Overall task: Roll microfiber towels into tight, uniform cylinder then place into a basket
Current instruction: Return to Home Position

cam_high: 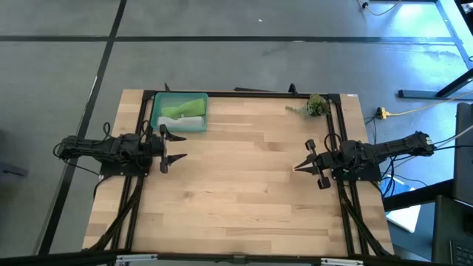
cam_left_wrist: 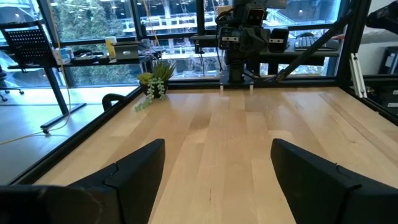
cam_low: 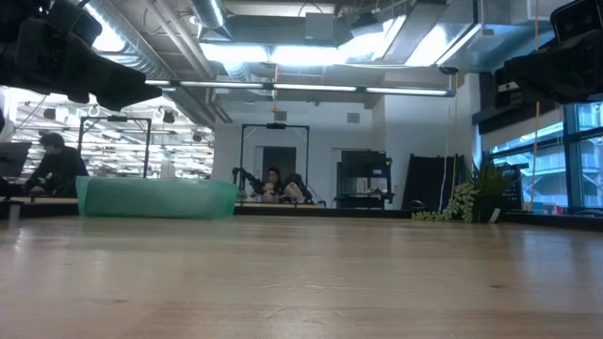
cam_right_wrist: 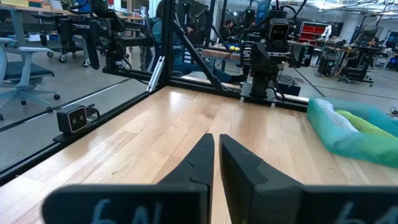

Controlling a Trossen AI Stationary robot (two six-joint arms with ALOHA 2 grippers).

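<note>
The teal basket (cam_high: 179,111) stands at the table's far left and also shows in the low view (cam_low: 155,199) and the right wrist view (cam_right_wrist: 357,134). In it lie the lime green towel (cam_high: 185,108) and the pale grey towel (cam_high: 182,123), both rolled. My left gripper (cam_high: 176,146) is open and empty at the table's left side, just near of the basket. My right gripper (cam_high: 298,168) is shut and empty at the table's right side.
A small leafy plant sprig (cam_high: 313,106) lies at the far right corner and shows in the left wrist view (cam_left_wrist: 152,84). A black frame rail (cam_high: 244,94) runs around the table's edges. Bare wood (cam_high: 244,185) lies between the two arms.
</note>
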